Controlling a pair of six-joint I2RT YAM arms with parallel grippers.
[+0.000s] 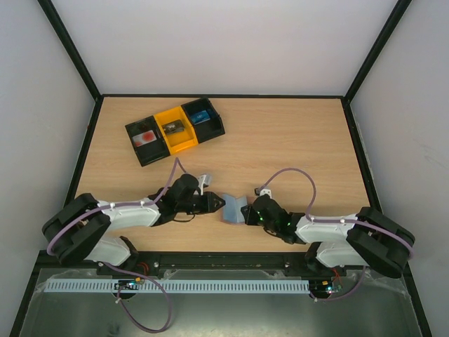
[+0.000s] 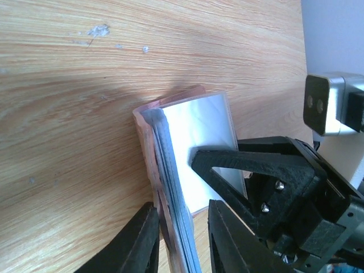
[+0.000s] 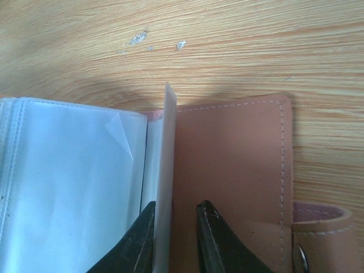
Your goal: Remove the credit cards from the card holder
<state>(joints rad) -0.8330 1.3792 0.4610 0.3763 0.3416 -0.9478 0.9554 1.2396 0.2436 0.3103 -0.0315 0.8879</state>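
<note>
One small brown card holder (image 1: pixel 235 208) lies open on the wooden table (image 1: pixel 295 140), its pale plastic sleeves (image 2: pixel 199 136) fanned upward like book pages. In the right wrist view its brown cover (image 3: pixel 233 170) lies flat, and one thin pale leaf (image 3: pixel 166 170) stands on edge, running straight away from the camera. Whether that leaf is an empty sleeve or holds a card cannot be told.

The right gripper (image 1: pixel 250 209) reaches the holder from its right side. Its jaws straddle the standing leaf. One finger touches it and a sliver of cover shows beside the other, so the jaws are narrowly apart and not clamped. The left gripper (image 1: pixel 215 203) reaches the holder from its left side. Its jaws straddle the holder's folded edge, with a gap showing beside one finger, so they too are apart.

Both arms are at the holder. The right one looks better placed, since the leaf's long edge lines up with its jaws. A row of black and yellow bins (image 1: pixel 175 131) sits well beyond the holder, to its far left.
</note>
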